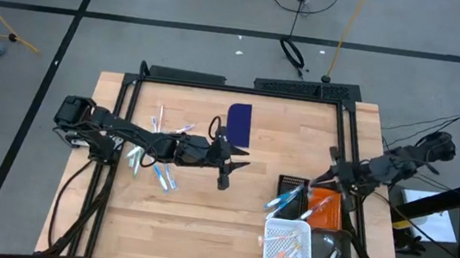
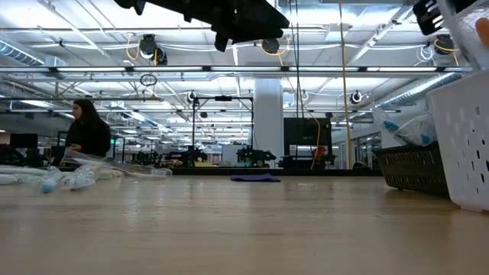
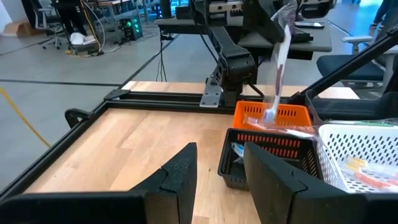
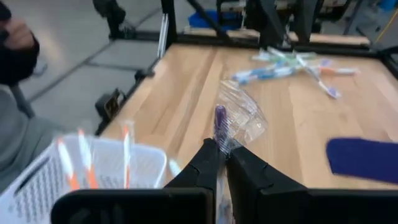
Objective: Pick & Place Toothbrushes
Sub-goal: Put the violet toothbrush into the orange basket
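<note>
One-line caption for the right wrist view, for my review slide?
Right end effector shut on a clear-wrapped toothbrush beside the white basket, loose toothbrushes across the table.

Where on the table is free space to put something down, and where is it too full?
Bare wood runs along the table's near edge, from its left side to the white basket. Another free patch lies between the dark blue rectangle and the black basket. It is crowded around the toothbrushes under the left arm, and at the baskets in the right near corner.

Loose toothbrushes [image 1: 155, 157] beside left tool [image 1: 228, 164]
</note>
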